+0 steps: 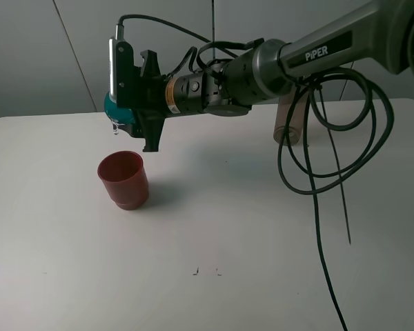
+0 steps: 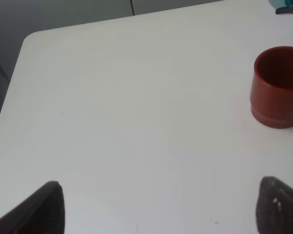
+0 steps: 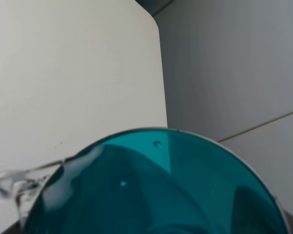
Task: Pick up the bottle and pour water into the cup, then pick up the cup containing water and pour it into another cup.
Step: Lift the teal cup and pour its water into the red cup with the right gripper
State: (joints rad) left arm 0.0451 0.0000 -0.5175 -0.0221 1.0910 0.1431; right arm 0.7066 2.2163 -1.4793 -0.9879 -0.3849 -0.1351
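Observation:
The cup [image 1: 112,107], a teal translucent tumbler, hangs tipped on its side above the table, and my right gripper [image 1: 129,103] is shut on it. Water drips from its rim [image 1: 115,128] just above and slightly behind another cup [image 1: 124,179], the red-brown one standing upright on the table. The right wrist view is filled by the teal cup [image 3: 156,190], with water running off its lip [image 3: 19,183]. The bottle [image 1: 290,121] stands at the back right, partly behind the arm and cables. My left gripper [image 2: 163,214] is open over bare table, with the red-brown cup [image 2: 278,87] ahead of it.
The white table [image 1: 228,227] has rounded corners and a grey wall behind it. Black cables [image 1: 317,179] loop down from the right arm over the table's right half. Two small dark marks [image 1: 205,271] lie near the front.

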